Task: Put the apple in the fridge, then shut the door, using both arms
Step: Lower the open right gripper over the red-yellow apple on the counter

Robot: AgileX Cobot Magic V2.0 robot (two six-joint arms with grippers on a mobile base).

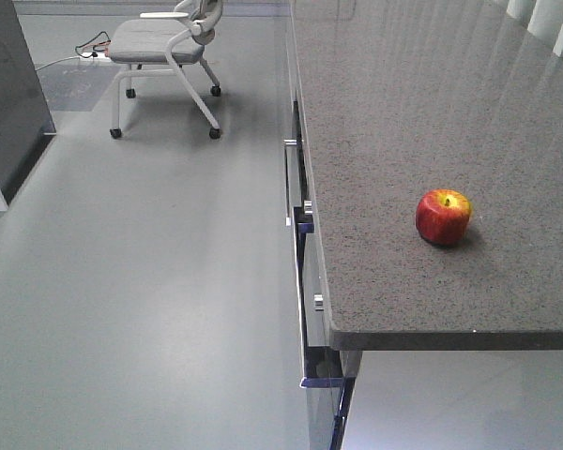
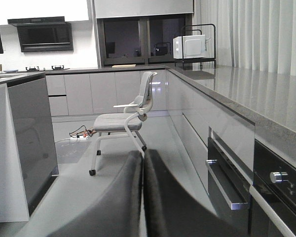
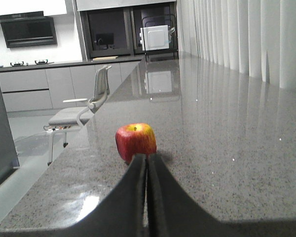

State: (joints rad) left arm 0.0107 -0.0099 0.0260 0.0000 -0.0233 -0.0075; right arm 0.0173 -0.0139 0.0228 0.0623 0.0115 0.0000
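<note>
Front looks down; wrists low, forward; all share chair.

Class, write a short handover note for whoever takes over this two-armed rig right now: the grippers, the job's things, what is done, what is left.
Left gripper: shut, empty, low beside the cabinets.
Right gripper: shut, empty, pointing at the apple close ahead.
The apple sits on the speckled countertop near its end, not gripped.
Fridge: dark grey, off to the left; door state unclear from these views.
Done: nothing yet.
Left: open right gripper, grasp apple, place it in fridge, close door.
</note>
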